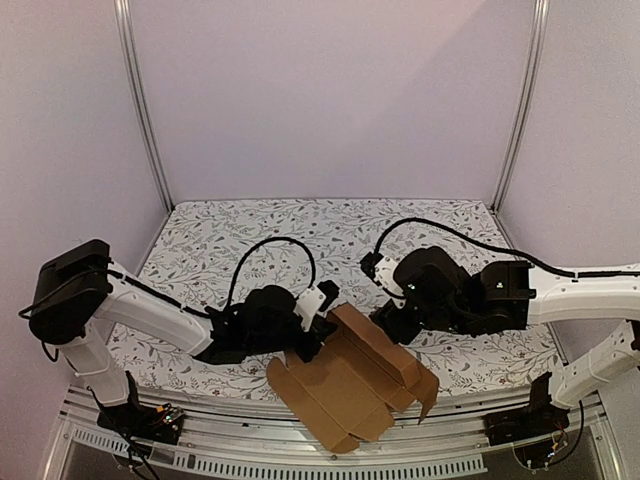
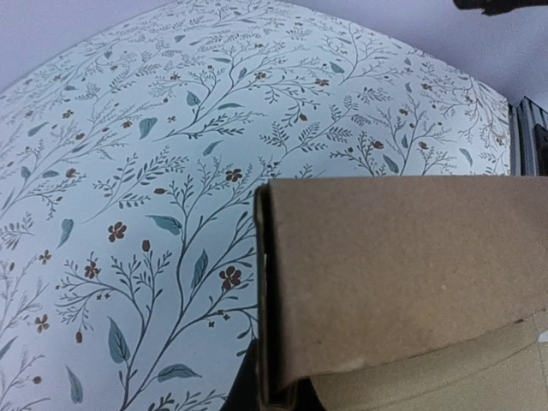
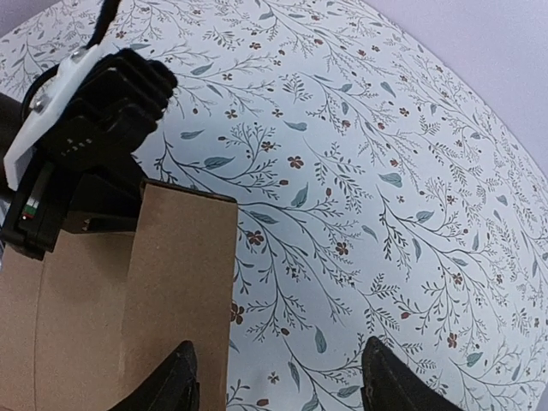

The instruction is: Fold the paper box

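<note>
From above, the left arm lies low and reaches toward the middle. The left claw (image 1: 312,335) is clamped tight on the left edge of the paper box (image 1: 345,390), a plain brown, half-folded sheet overhanging the near edge of the table (image 1: 250,230). The right arm bends in from the right, with the right claw (image 1: 393,322) at the box's far corner.

From the left wrist, a cardboard panel fills the lower right, above the floral cloth (image 2: 128,171).

From the right wrist, the fingers (image 3: 175,381) are spread wide and grip nothing. A raised flap stands against the left one.
</note>
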